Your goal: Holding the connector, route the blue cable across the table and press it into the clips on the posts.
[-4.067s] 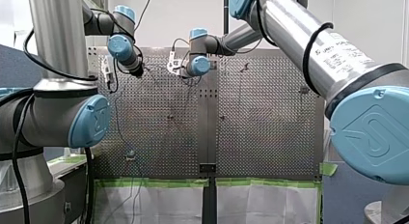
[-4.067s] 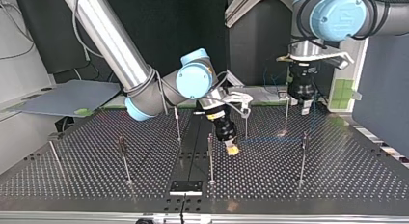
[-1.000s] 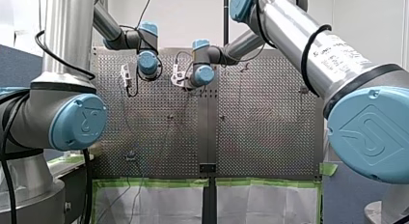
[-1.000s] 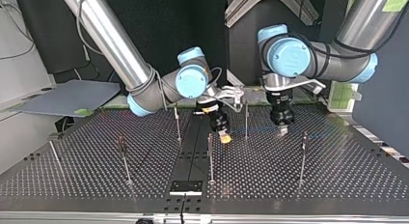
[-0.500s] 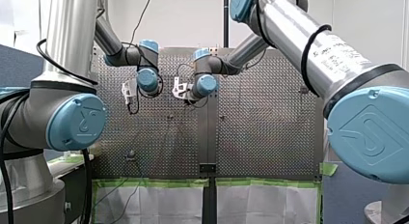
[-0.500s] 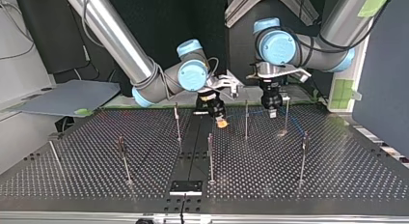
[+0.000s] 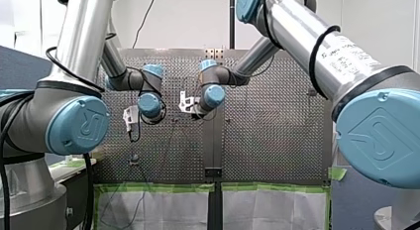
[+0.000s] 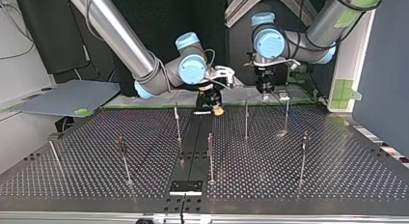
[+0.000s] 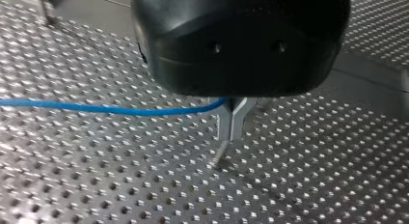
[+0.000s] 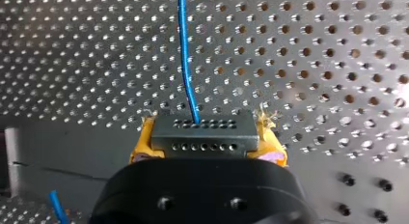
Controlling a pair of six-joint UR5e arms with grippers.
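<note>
Blue cable [image 9: 111, 109] is pinched in my left gripper [image 9: 231, 134]. Its two metal fingers [image 9: 224, 122] are pressed flat together under the black body. The cable comes out from between them near their roots and runs off to one side, low over the perforated table [image 9: 96, 185], with a slight sag. Whether the fingertips touch the plate I cannot tell.

Seen from across the table, this gripper hangs point down over the table's far edge. A thin post [image 8: 286, 113] stands just beside it, on the side away from my other arm. A second post [image 8: 246, 120] stands between the two grippers, a little nearer the camera than either.

My right gripper [image 10: 207, 132] is clamped on the connector [image 10: 202, 139], a grey block with two rows of small holes. The block is held by its ends between the yellow pads [image 10: 141, 144], which are frayed at their edges. The cable leaves the middle of the block's forward face and goes straight ahead of the gripper over the table. Another short bit of blue shows low beside the gripper's body; whether it is the same cable I cannot tell. From across the table, this gripper is tilted, its yellow tip low over the far edge, right by the dark middle strip [image 8: 193, 142] of the table.
</note>
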